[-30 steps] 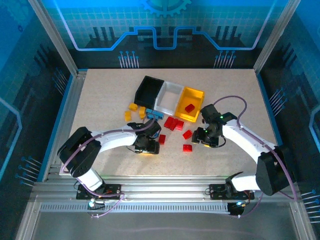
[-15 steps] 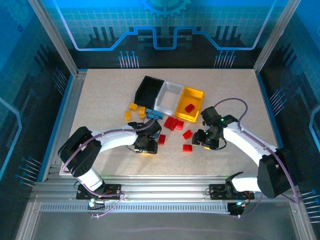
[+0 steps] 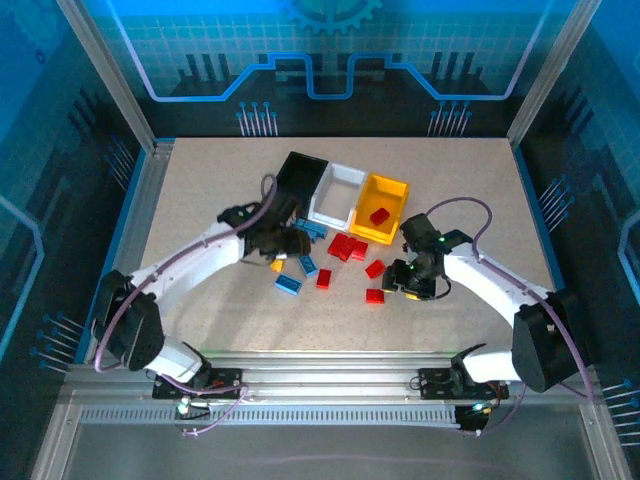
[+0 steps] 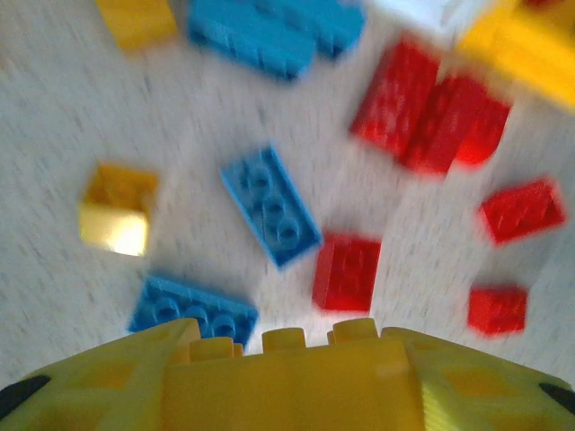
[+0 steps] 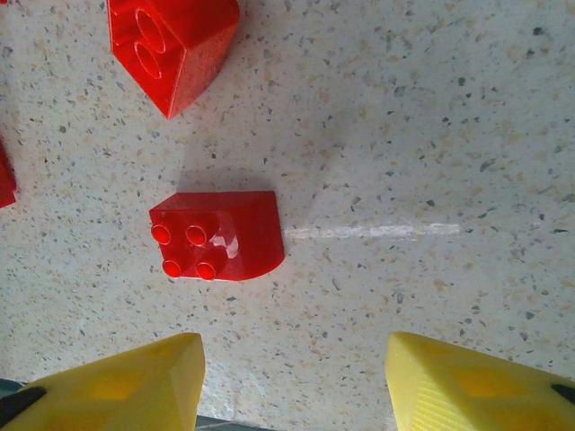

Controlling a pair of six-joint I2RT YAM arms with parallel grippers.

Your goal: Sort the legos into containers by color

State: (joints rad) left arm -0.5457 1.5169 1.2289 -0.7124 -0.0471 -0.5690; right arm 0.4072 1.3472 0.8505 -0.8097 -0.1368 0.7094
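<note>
One red lego [image 3: 379, 216] lay in the yellow bin [image 3: 386, 183]; our left hand [image 4: 289, 359] clamped a yellow lego [image 4: 284, 339], our right hand [image 5: 292, 377] gaped, and other legos [image 3: 345, 247] lay loose near that bin.

A speckled beige tabletop [image 3: 200, 190] lies at the centre of the overhead view, with silver aluminium rails [image 3: 330, 385] across the bottom. Blue circuit-patterned panels [image 3: 180, 50] and a gear emblem [image 3: 330, 10] line the top. A pale streak [image 5: 373, 232] crosses the tabletop right of centre in the right wrist view.
</note>
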